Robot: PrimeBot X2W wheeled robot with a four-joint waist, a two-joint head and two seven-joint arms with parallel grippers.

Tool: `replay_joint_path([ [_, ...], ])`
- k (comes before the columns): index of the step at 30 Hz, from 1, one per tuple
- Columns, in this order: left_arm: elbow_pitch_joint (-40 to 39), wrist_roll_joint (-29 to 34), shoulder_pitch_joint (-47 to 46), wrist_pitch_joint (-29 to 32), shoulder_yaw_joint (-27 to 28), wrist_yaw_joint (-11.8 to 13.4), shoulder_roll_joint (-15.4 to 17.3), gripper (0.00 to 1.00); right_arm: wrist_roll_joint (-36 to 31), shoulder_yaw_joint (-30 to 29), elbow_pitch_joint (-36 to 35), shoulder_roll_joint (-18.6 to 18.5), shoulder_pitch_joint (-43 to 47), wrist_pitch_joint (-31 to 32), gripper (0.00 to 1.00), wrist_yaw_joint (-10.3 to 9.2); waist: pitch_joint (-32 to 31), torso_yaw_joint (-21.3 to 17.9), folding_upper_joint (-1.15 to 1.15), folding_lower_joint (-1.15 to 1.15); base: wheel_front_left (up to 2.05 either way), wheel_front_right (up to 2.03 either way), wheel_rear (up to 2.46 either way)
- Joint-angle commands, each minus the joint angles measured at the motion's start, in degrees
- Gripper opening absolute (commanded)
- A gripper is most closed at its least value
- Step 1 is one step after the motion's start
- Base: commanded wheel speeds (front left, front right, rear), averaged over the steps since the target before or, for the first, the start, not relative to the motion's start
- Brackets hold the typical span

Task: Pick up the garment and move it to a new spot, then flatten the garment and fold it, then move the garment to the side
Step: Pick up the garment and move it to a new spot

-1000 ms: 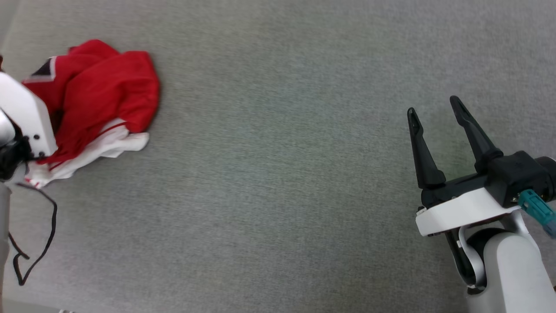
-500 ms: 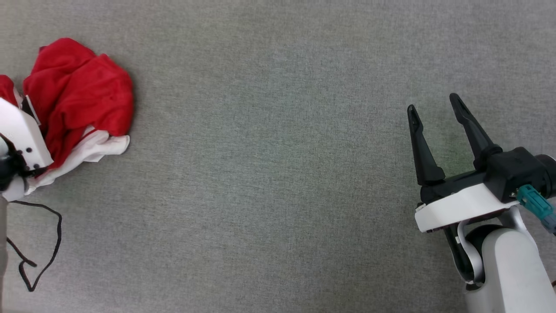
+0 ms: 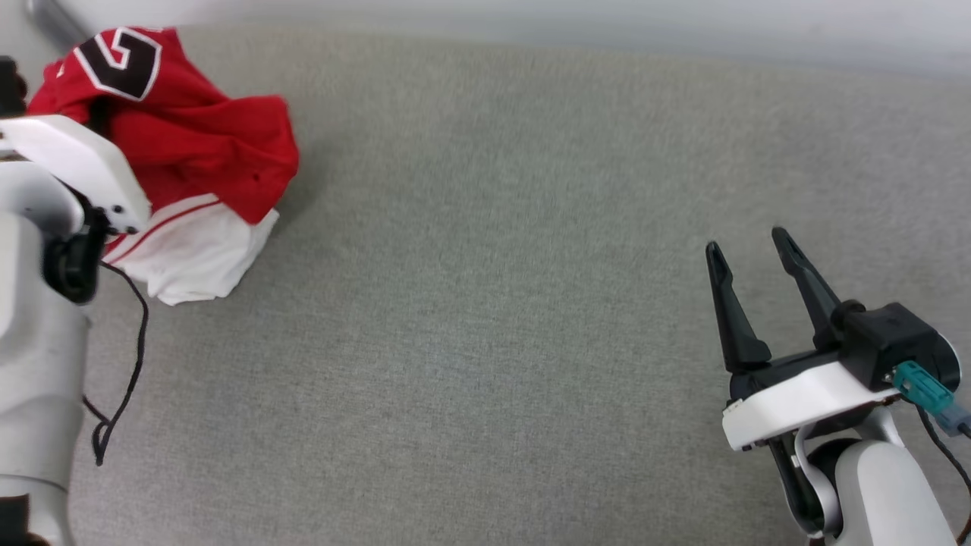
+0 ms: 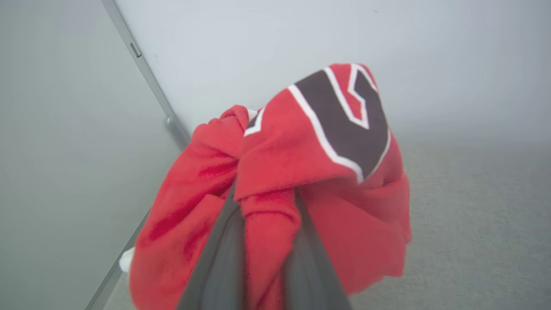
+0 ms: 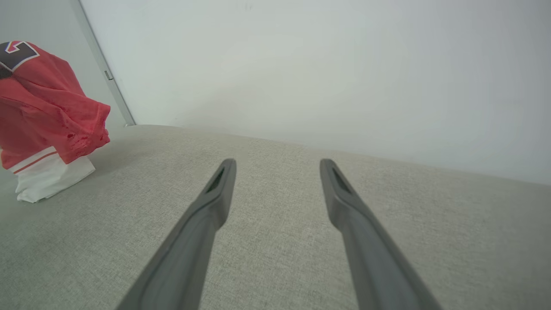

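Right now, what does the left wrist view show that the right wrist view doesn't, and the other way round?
Left wrist view: the left gripper shut on a fold of the garment, seen close up from below the bunched fabric.
Right wrist view: the right gripper open and empty above the grey surface; the garment's white sleeve hangs down and seems to touch that surface.
Both: the red garment bunched and raised, its black numeral outlined in white, the grey surface and the pale wall behind.

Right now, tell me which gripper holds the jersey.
The left gripper: it is shut on a fold of the red garment. The right gripper stands open, holding nothing.
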Motion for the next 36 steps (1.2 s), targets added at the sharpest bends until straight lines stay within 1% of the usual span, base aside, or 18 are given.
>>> replay_joint_path([
  [1, -0.76, 0.80, -0.21, -2.79, -0.78, -0.15, -1.20, 0.00, 0.72, -0.25, 0.12, 0.04, 1.37, -0.30, 1.00, -0.02, -4.55, -1.37, 0.00, 0.00, 0.00, 0.00, 0.00],
  [3, -1.37, 1.31, -0.06, -5.41, -1.32, 0.18, -2.39, 0.00, 1.37, -0.26, 0.43, 0.04, 2.53, -0.12, 1.00, -0.02, -6.54, -2.49, 0.00, 0.00, 0.00, 0.00, 0.00],
  [4, -1.37, 1.31, -0.06, -5.41, -1.32, 0.18, -2.39, 0.00, 1.37, -0.26, 0.43, 0.04, 2.53, -0.12, 1.00, -0.02, -6.54, -2.49, 0.00, 0.00, 0.00, 0.00, 0.00],
  [9, -3.93, 1.88, 0.86, -10.10, -2.95, 0.27, -5.62, 0.00, 2.04, -0.75, 0.67, 0.04, 4.70, 0.16, 1.00, -0.02, -10.67, -6.40, 0.00, 0.00, 0.00, 0.00, 0.00],
  [16, -9.05, 0.74, 3.35, -11.75, -6.11, -0.69, -11.67, 0.00, 1.82, -2.28, -0.58, 0.04, 8.23, 1.63, 1.00, -0.02, -13.94, -11.55, 0.00, 0.00, 0.00, 0.00, 0.00],
  [18, -10.74, 0.37, 4.93, -11.07, -7.45, -1.01, -13.92, 0.00, 1.80, -2.80, -1.17, 0.04, 8.97, 2.02, 1.00, -0.02, -14.17, -12.59, 0.00, 0.00, 0.00, 0.00, 0.00],
  [24, -14.20, -0.98, 11.60, -10.38, -12.43, -1.89, -19.54, 0.00, 1.87, -4.71, -3.40, 0.05, 10.85, 2.87, 1.00, -0.02, -12.73, -13.57, 0.00, 0.00, 0.00, 0.00, 0.00],
  [28, -13.78, -2.11, 18.03, -10.02, -17.16, -2.44, -21.96, 0.00, 2.39, -4.90, -3.99, 0.04, 10.61, 2.78, 1.00, -0.03, -11.05, -13.96, 0.00, 0.00, 0.00, 0.00, 0.00],
  [31, -12.15, -2.99, 22.96, -9.10, -20.77, -2.70, -22.87, 0.00, 2.89, -4.76, -3.75, 0.04, 10.02, 2.44, 1.00, -0.02, -10.21, -14.02, 0.00, 0.00, 0.00, 0.00, 0.00],
  [32, -11.46, -3.12, 24.38, -8.71, -21.85, -2.70, -22.92, 0.14, 3.04, -4.65, -3.54, 0.04, 9.92, 2.31, 1.00, -0.02, -10.05, -14.00, 0.00, 0.00, 0.00, 0.00, 0.00],
  [33, -10.86, -3.48, 25.75, -8.31, -22.93, -2.78, -23.11, 0.51, 3.14, -4.64, -3.35, 0.04, 9.80, 2.18, 1.00, -0.02, -9.88, -13.96, 0.00, 0.00, 0.00, 0.00, 0.00],
  [34, -10.65, -3.62, 26.39, -8.47, -23.64, -2.83, -23.28, 1.00, 3.27, -4.75, -3.27, 0.04, 9.60, 2.10, 1.00, -0.02, -9.59, -13.80, 0.00, 0.00, 0.00, 0.00, 0.00],
  [36, -10.57, -3.96, 27.92, -9.39, -24.74, -2.89, -23.46, 1.00, 3.25, -4.85, -2.88, 0.04, 9.41, 1.87, 1.00, -0.02, -9.61, -13.48, 0.00, 0.00, 0.00, 0.00, 0.00],
])
